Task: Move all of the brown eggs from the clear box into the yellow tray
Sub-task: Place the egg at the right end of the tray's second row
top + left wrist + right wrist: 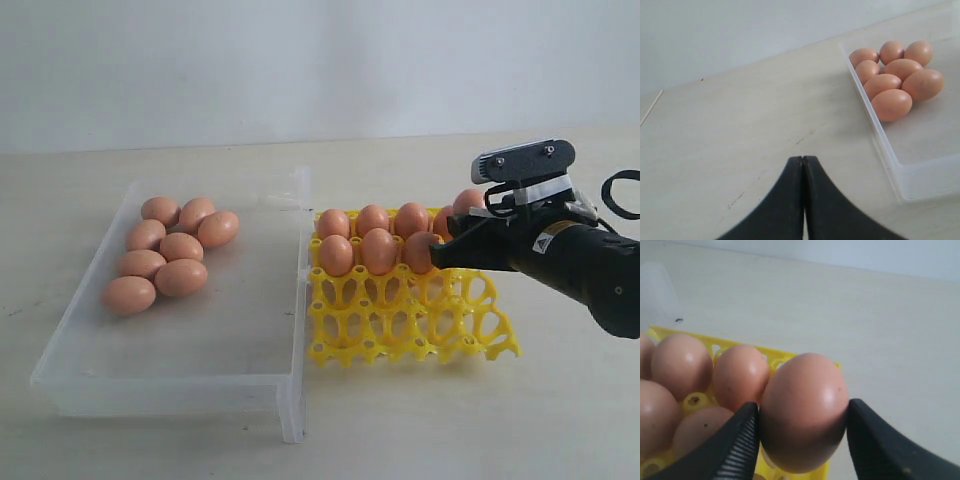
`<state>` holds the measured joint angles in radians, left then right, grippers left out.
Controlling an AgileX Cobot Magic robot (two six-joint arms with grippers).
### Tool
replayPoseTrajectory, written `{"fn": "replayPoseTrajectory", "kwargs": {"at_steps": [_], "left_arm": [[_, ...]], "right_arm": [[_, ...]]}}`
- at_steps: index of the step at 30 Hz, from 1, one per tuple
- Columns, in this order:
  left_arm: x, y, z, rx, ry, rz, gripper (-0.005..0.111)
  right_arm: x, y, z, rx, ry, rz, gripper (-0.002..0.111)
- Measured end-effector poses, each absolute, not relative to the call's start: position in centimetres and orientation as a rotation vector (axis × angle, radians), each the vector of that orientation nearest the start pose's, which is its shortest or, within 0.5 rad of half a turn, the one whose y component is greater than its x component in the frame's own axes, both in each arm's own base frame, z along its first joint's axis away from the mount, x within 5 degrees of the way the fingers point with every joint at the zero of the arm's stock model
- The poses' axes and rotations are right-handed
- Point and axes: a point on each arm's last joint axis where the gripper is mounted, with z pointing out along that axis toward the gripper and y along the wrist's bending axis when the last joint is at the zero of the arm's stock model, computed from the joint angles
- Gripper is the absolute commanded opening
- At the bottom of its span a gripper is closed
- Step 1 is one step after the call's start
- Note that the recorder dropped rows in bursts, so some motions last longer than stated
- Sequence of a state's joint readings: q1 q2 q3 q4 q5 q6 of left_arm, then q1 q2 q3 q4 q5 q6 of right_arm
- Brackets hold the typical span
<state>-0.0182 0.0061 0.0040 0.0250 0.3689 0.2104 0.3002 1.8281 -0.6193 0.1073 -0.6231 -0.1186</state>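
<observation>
Several brown eggs (165, 255) lie bunched at the far left of the clear box (170, 395). The yellow tray (400, 320) stands right of the box, with several eggs (372, 235) in its two back rows. My right gripper (452, 232) reaches over the tray's back right corner, shut on one brown egg (468, 203). In the right wrist view both fingers press that egg (802, 390) just above the tray's corner (770, 352). The left gripper (803, 159) is shut and empty, over bare table beside the box wall (880, 145), with the box eggs (897, 70) beyond it.
The tray's two front rows (410, 335) hold nothing. The near and right parts of the box floor (220, 330) are bare. Pale tabletop (450, 420) surrounds both containers, and a white wall closes the back.
</observation>
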Motion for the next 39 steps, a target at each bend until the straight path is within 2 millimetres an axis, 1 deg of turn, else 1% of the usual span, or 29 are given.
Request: {"fn": "replayPoseTrajectory", "kwargs": {"at_steps": [4,6,13,18,23,25,31,34,36,39], "left_arm": [[5.3,0.0,17.8,0.228,1.851,0.158,0.000],[5.3,0.0,17.8,0.228,1.851,0.158,0.000],[5.3,0.0,17.8,0.228,1.851,0.158,0.000],[5.3,0.0,17.8,0.228,1.851,0.158,0.000],[5.3,0.0,17.8,0.228,1.851,0.158,0.000],[5.3,0.0,17.8,0.228,1.851,0.158,0.000],[5.3,0.0,17.8,0.228,1.851,0.158,0.000],[5.3,0.0,17.8,0.228,1.851,0.158,0.000],[5.3,0.0,17.8,0.228,1.851,0.158,0.000],[5.3,0.0,17.8,0.228,1.851,0.158,0.000]], "right_arm": [[30.6,8.9,11.8,-0.299,2.067,0.102,0.000],[30.6,8.9,11.6,-0.299,2.069,0.102,0.003],[30.6,9.0,11.6,-0.332,2.060,0.110,0.026],[30.5,9.1,10.7,-0.354,2.083,0.109,0.042],[30.5,9.1,10.5,-0.358,2.091,0.108,0.057],[30.5,9.1,10.5,-0.358,2.091,0.108,0.060],[30.4,9.1,10.4,-0.360,2.104,0.107,0.060],[30.3,9.1,11.0,-0.378,2.107,0.111,0.059],[30.1,9.1,12.1,-0.388,2.104,0.113,0.059],[29.5,9.0,14.9,-0.381,2.086,0.122,0.059]]}}
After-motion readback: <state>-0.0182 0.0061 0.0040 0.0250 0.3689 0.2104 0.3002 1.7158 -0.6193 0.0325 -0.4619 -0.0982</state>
